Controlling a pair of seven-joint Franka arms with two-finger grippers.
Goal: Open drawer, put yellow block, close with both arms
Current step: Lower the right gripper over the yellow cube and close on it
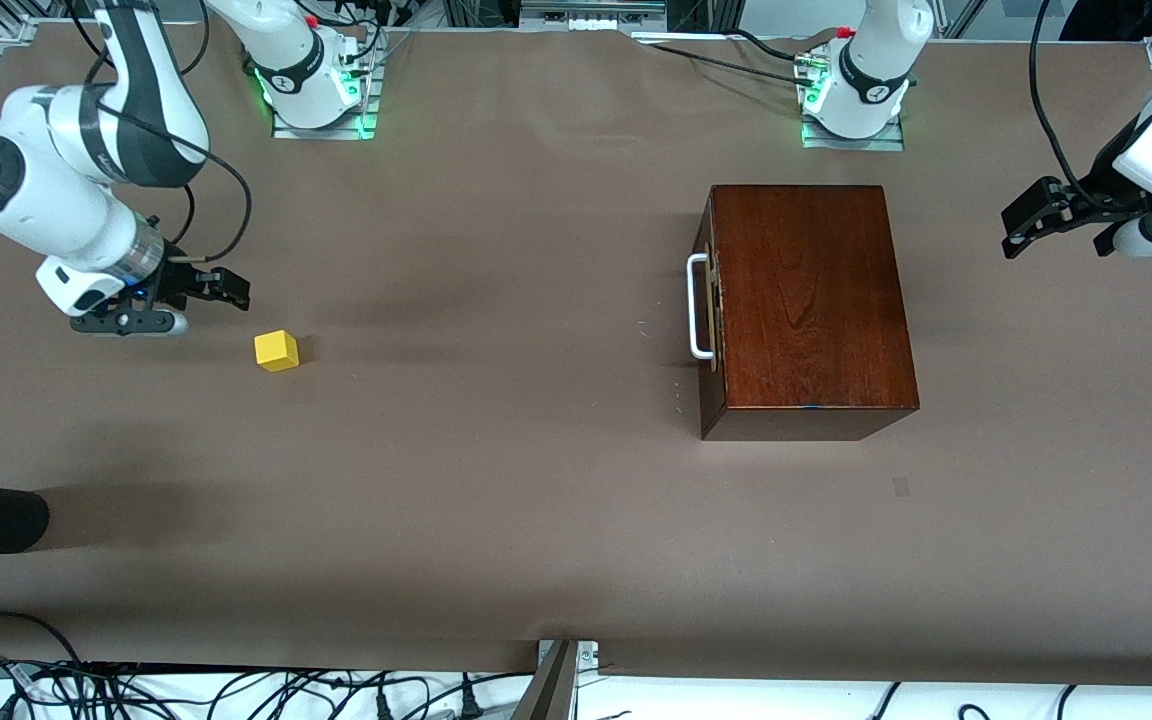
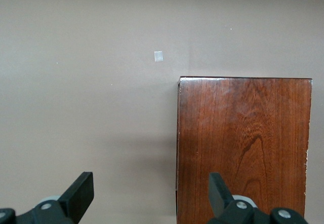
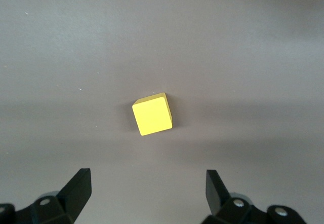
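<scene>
On the brown worktop (image 1: 536,480), toward the left arm's end: glossy dark wooden box (image 1: 811,300), its drawer (image 1: 710,305) fully shut, dark reddish-brown front and white U-shaped bar handle (image 1: 698,306) facing the right arm's end. Toward the right arm's end, well apart from the box: small bright yellow cube, the yellow block (image 1: 276,351), resting free on the worktop. Left gripper (image 1: 1051,220) hanging over bare worktop beside the box, jaws spread, nothing between them. Right gripper (image 1: 161,300) poised just beside the block, jaws spread and empty, block centred ahead in the right wrist view (image 3: 152,114). Step in hand, judged: picking up the block, not yet gripped. Next move: right jaws lowered to the block and closed round it.
</scene>
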